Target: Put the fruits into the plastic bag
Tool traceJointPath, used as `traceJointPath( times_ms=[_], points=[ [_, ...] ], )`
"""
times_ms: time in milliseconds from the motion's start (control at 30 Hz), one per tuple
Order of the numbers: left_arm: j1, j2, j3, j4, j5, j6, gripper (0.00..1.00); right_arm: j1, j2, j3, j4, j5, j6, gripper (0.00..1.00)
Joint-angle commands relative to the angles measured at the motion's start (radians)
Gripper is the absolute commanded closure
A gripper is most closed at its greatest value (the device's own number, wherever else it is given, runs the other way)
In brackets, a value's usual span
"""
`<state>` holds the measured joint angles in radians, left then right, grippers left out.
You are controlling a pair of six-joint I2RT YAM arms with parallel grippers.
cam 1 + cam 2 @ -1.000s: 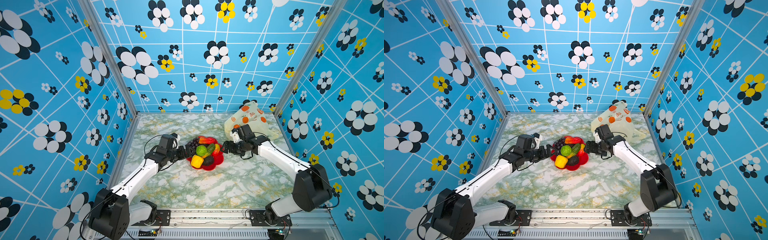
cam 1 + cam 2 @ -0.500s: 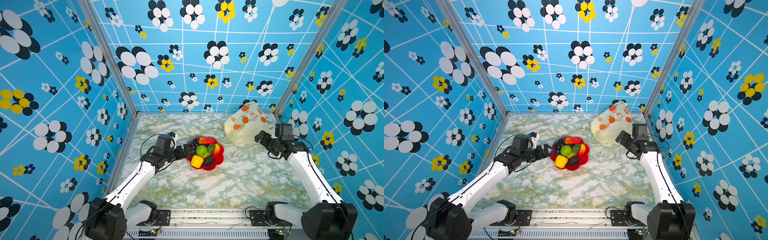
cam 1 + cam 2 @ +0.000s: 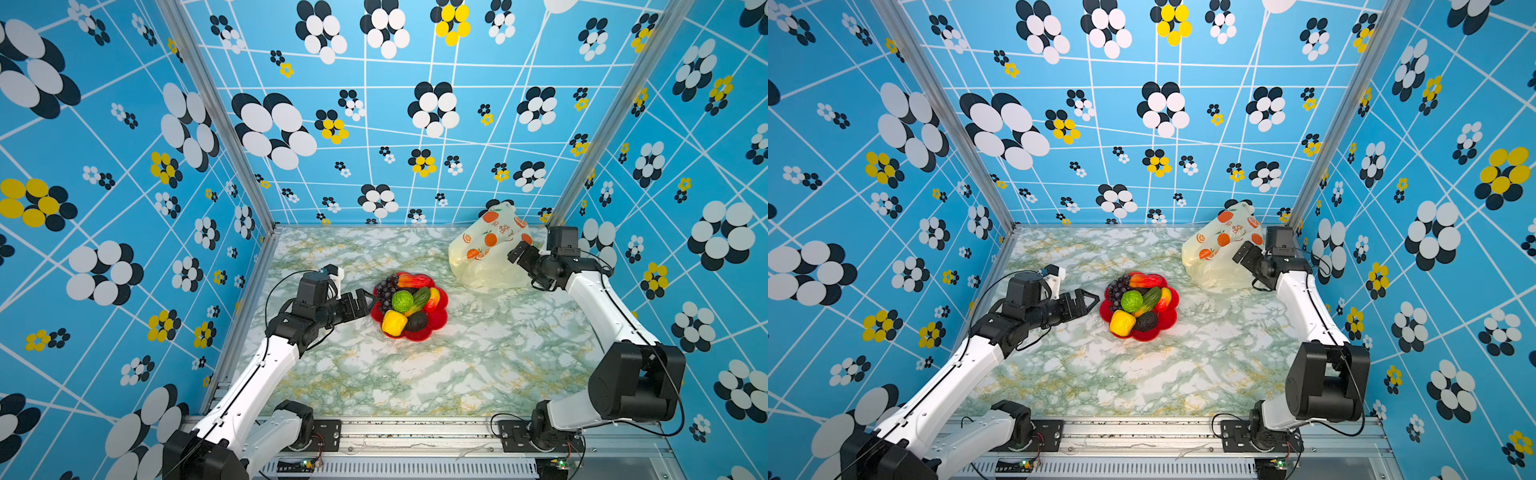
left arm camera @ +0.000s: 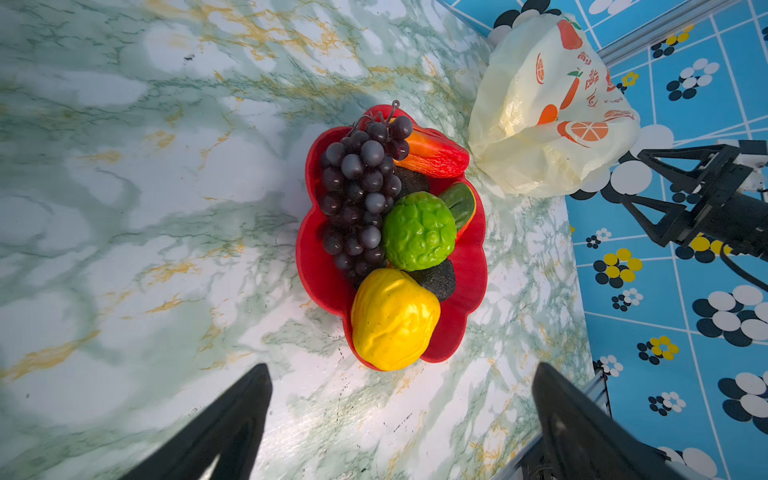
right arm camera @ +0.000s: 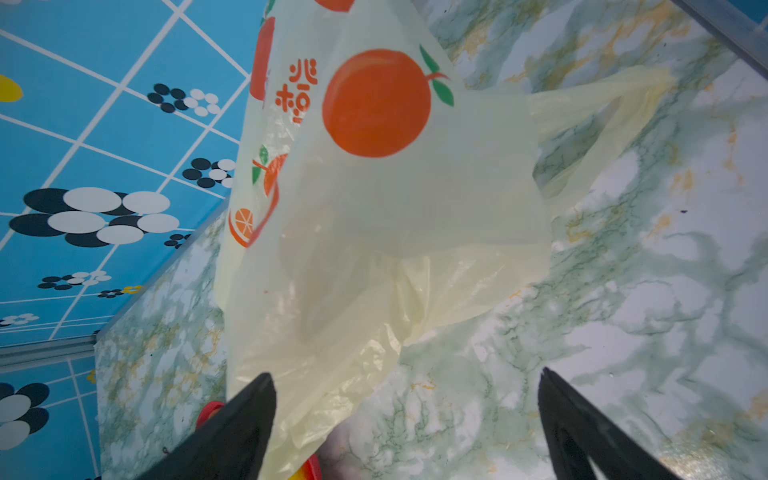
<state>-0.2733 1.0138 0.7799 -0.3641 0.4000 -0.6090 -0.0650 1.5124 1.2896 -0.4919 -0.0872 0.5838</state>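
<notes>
Thin glossy plastic bag (image 5: 374, 257); glossy marble-look tabletop (image 3: 415, 374); bumpy fruits (image 4: 417, 232).

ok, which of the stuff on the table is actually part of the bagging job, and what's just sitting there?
Job:
plastic bag
going into it: grape bunch, bumpy green ball, yellow pepper-like piece, cucumber, avocados, red-orange pieces

Not the job:
red dish, which only holds them for now
marble table
</notes>
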Motion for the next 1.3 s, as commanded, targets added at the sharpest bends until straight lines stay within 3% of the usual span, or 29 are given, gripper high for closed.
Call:
traceJointPath(
  times_ms=[0,400,700,800,900,1000,1133,1267],
  points=[
    [0.015,-0.021,-0.031,-0.016,-0.002,0.016,0.01,0.003,0.048,0.089,-0.084,0.02,-0.002,0.0],
    [0.018,0.035,-0.038,0.046,0.027,-0.012,0.01,0.086,0.261,0.347,-0.259,0.106,-0.049,0.01],
    [0.041,-0.023,-0.052,-0.014,0.009,0.013,0.01,0.099,0.35,0.378,-0.268,0.151,-0.066,0.02],
    [0.047,-0.032,-0.059,-0.012,0.011,0.009,0.01,0.1,0.34,0.331,-0.239,0.139,-0.071,0.12],
    [0.049,-0.026,-0.063,0.004,0.016,0.001,0.01,0.102,0.325,0.264,-0.202,0.116,-0.074,0.28],
    [0.048,-0.012,-0.068,0.023,0.026,-0.009,0.01,0.103,0.3,0.207,-0.158,0.096,-0.074,0.55],
    [0.048,0.0,-0.067,0.034,0.038,-0.015,0.01,0.102,0.249,0.139,-0.1,0.092,-0.085,0.99],
    [0.049,-0.009,-0.067,0.031,0.038,-0.013,0.01,0.106,0.174,0.114,-0.074,0.096,-0.138,1.0]
  ],
)
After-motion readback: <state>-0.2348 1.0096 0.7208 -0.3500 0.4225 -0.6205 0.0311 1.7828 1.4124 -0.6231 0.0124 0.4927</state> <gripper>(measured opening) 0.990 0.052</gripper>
